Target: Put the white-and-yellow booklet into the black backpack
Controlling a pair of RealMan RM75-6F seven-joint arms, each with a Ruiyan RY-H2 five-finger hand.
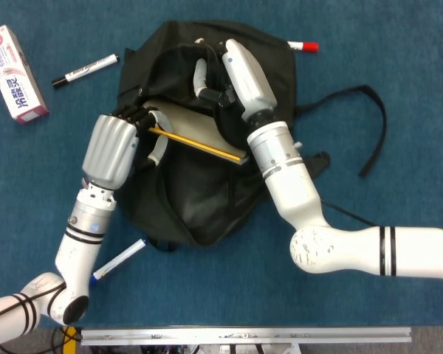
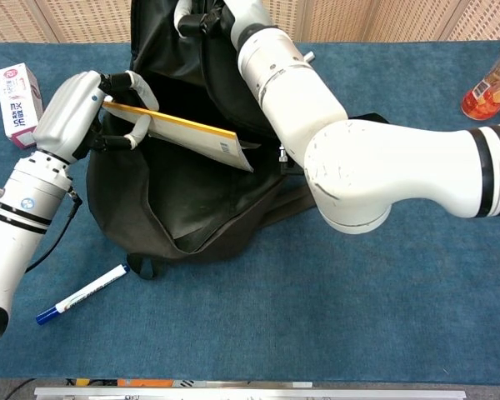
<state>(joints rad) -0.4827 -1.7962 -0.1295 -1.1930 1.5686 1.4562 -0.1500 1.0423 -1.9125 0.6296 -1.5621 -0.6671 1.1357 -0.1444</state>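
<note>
Left hand (image 2: 77, 108) is closed on the near-left edge of the white-and-yellow booklet (image 2: 187, 137), which is pinched between its fingers and held tilted over the open mouth of the black backpack (image 2: 192, 208), its far end pointing down into the dark interior. Right hand (image 1: 232, 70) is curled around the upper rim of the backpack, by which the opening is held up and spread; in the chest view it is largely cut off by the top edge. On the blue worktop (image 2: 400, 317), a blue-capped marker (image 2: 81, 293) is seen near the backpack's lower left, a black marker (image 1: 85, 71) and a white-and-pink box (image 1: 15, 74) at the far left, and a red-capped marker (image 1: 304, 46) just beside the backpack's far edge.
</note>
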